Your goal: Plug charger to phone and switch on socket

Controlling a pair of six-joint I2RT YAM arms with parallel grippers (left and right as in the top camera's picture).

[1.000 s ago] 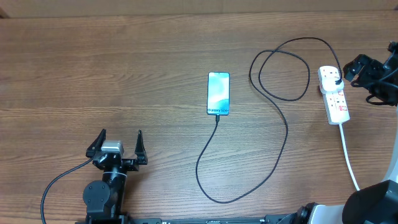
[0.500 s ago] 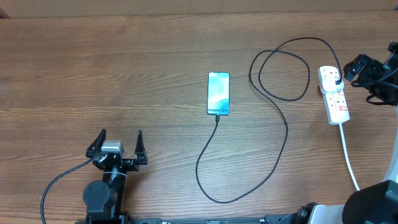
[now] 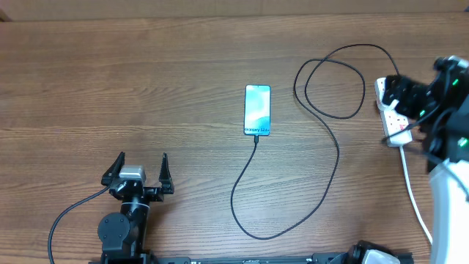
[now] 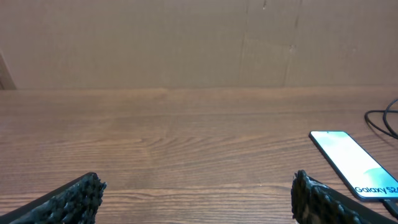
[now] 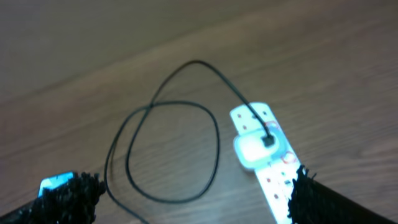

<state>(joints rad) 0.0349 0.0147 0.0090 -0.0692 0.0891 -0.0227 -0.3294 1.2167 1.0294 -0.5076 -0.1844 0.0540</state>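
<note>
Socket [image 5: 277, 180] beneath wide-spread right tool [image 5: 196, 185]; phone [image 3: 257, 110] well apart.

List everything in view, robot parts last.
table: one, brown wood, under everything
phone: one, light blue-teal lit screen, table centre
charger: one, thin black cable, looping from the phone's near end to the socket
socket: one, white power strip, right edge
cord: one, thick white, trailing from the socket toward the near edge
left gripper: one, black, open, near left, holding nothing
right gripper: one, black, open, over the socket
</note>
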